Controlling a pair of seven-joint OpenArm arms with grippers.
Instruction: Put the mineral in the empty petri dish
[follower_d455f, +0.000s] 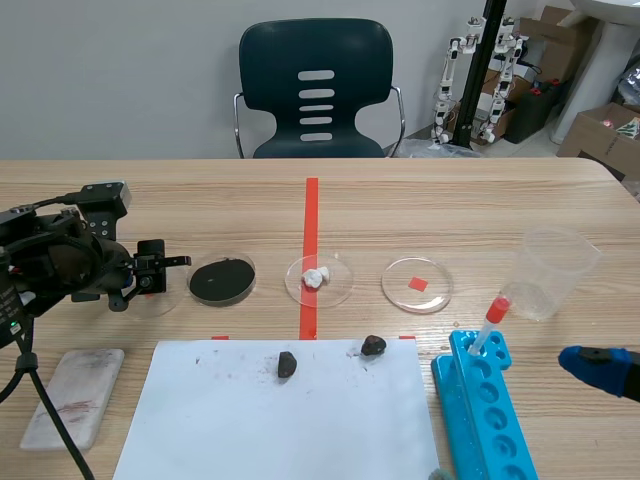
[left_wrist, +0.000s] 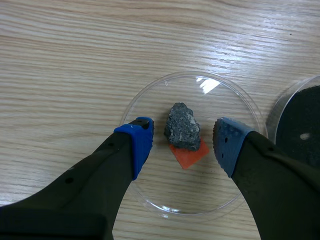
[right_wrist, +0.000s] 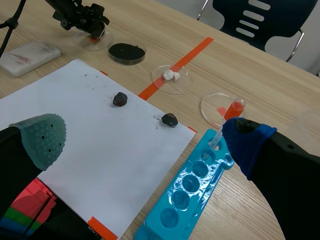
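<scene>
A grey speckled mineral (left_wrist: 183, 126) lies on a red tape square inside a clear petri dish (left_wrist: 150, 97), the leftmost dish (follower_d455f: 168, 297) on the table. My left gripper (left_wrist: 184, 142) hangs open over that dish, with a blue pad on each side of the stone and a gap to each. Two dark minerals (follower_d455f: 287, 364) (follower_d455f: 373, 345) rest on the white paper (follower_d455f: 250, 420). Another clear dish (follower_d455f: 417, 284) holds only a red square. My right gripper (right_wrist: 142, 132) stands open and empty near the table's front right, seen in the scene view at right gripper (follower_d455f: 600, 368).
A dish of black powder (follower_d455f: 222, 279) and a dish with white lumps (follower_d455f: 319, 279) stand in the row. A blue tube rack (follower_d455f: 483, 400) with a red-capped tube (follower_d455f: 490, 320), a clear plastic cup (follower_d455f: 550, 272) and a white block (follower_d455f: 72, 395) are nearby.
</scene>
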